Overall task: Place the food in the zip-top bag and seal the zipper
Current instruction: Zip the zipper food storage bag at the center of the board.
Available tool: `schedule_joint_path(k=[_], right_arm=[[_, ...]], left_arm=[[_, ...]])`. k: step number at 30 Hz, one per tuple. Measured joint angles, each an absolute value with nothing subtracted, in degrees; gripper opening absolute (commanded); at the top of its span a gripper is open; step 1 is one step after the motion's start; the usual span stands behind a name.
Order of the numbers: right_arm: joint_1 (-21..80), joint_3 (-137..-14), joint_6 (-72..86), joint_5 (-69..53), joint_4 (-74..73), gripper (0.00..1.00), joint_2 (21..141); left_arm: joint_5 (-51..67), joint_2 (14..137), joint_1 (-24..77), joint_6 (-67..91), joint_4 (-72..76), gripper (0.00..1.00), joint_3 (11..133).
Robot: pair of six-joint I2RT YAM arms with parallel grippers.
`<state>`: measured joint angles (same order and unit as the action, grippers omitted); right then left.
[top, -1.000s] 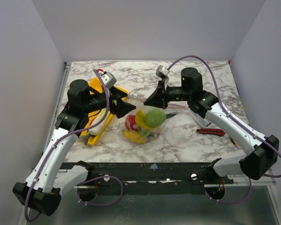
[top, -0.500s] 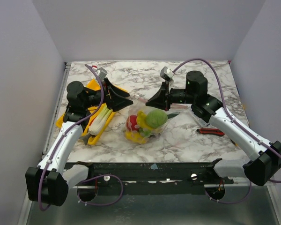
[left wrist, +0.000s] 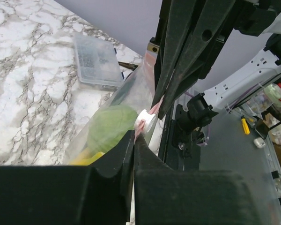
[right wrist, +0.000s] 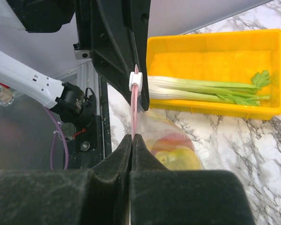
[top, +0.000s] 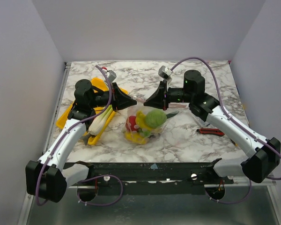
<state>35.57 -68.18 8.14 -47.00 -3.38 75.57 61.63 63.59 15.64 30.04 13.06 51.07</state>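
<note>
Two grippers pinch the pink zipper of the clear bag mid-table.
The left gripper and right gripper are each clamped tight on the zipper, its mouth stretched between them, with a white slider by the left fingers. Red, yellow and green food sits inside the bag. Green stalks lie in the yellow tray at left.

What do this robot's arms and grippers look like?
The left arm and right arm have white shells and black joints. The left gripper and right gripper are black, wedge-shaped, two-fingered. A purple cable loops along each arm.
</note>
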Motion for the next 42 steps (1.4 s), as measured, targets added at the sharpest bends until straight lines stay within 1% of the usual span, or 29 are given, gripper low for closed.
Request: schedule_joint_path(k=[1, 2, 3, 4, 7, 8, 13, 16, 18, 22, 32, 34, 35, 36, 42], right_arm=[[35.6, -68.2, 8.3, -47.4, -3.1, 0.07, 75.7], [35.6, -68.2, 8.6, -47.5, -2.9, 0.17, 75.8], [35.6, -68.2, 8.9, -47.6, -2.8, 0.25, 76.0], [35.6, -68.5, 9.5, -47.5, -2.6, 0.31, 76.3], [35.6, -71.3, 11.1, -47.4, -1.9, 0.43, 78.1], [35.6, -72.7, 11.8, -47.4, -1.5, 0.46, 78.9], [35.6, -78.9, 15.0, -47.5, -0.4, 0.51, 83.1], [35.9, -80.4, 16.0, -47.7, 0.0, 0.52, 84.8], [36.4, -80.5, 16.3, -47.9, 0.0, 0.5, 85.2], [37.5, -80.5, 16.7, -48.6, 0.0, 0.38, 86.2], [38.0, -80.5, 17.0, -49.6, 0.2, 0.15, 87.1], [38.0, -80.5, 17.0, -49.8, 0.2, 0.08, 87.1], [38.0, -80.5, 16.9, -49.9, 0.3, 0.02, 87.1], [38.0, -80.5, 16.9, -50.0, 0.3, 0.01, 87.1], [38.0, -78.9, 15.9, -48.9, 0.8, 0.0, 86.0]], left_arm=[[61.7, 63.9, 15.7, 30.1, 13.2, 0.0, 51.1], [61.7, 64.0, 15.8, 30.0, 13.3, 0.0, 51.1], [61.7, 64.0, 15.8, 30.0, 13.3, 0.0, 51.1], [61.7, 64.0, 15.8, 30.0, 13.3, 0.0, 51.1], [61.6, 64.0, 15.9, 29.8, 13.3, 0.0, 51.1], [61.6, 63.9, 15.9, 29.8, 13.3, 0.0, 51.0], [61.6, 63.1, 15.9, 29.6, 13.3, 0.0, 50.9], [61.5, 62.8, 15.9, 29.6, 13.1, 0.0, 50.9], [61.4, 62.7, 15.9, 29.6, 13.1, 0.0, 50.9], [61.3, 62.7, 15.9, 29.6, 12.7, 0.0, 50.9], [61.1, 62.3, 15.9, 28.9, 11.9, 0.0, 50.9], [61.1, 62.3, 15.9, 28.9, 11.8, 0.0, 50.9], [61.1, 62.3, 15.9, 28.9, 11.8, 0.0, 50.9], [61.1, 62.3, 15.9, 28.9, 11.7, 0.0, 50.9], [61.2, 62.3, 14.7, 29.8, 11.7, 0.0, 50.7]])
